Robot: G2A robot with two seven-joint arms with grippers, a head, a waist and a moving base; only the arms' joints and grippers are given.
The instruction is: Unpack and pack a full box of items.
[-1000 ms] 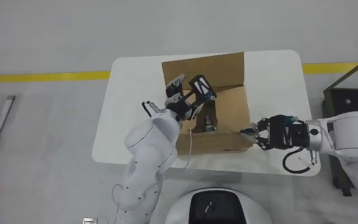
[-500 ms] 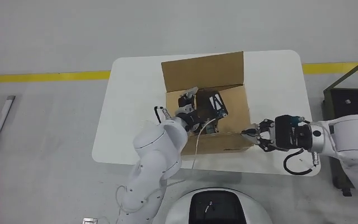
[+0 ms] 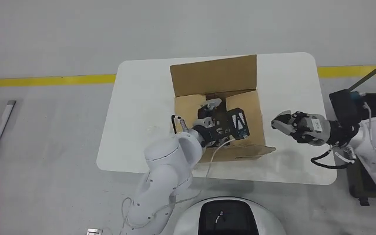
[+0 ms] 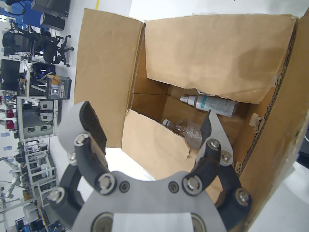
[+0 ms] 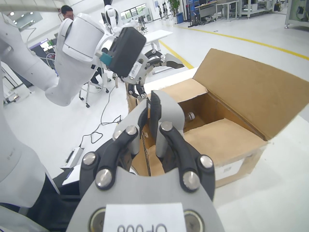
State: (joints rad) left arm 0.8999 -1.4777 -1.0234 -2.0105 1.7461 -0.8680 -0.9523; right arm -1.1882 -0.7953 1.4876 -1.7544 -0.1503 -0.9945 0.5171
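- Box [image 3: 214, 73] sits open on the table [image 3: 141, 117], spray bottle [image 4: 210, 103] and clear bottle [image 4: 183, 129] lying inside.
- Left gripper [image 4: 146, 112] hangs over the opening, fingers spread, empty; lined up for a grab, I'd guess.
- Right gripper [image 5: 150, 102] is beside the box, pinched closed on nothing, probably keeping clear.

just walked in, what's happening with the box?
The robot is working at an open cardboard box on the white table. Its left gripper hangs open above the box's opening with nothing in it. Inside the box lie a spray bottle and a clear plastic bottle, both on their sides. The right gripper is shut and empty, beside the box and not touching it.
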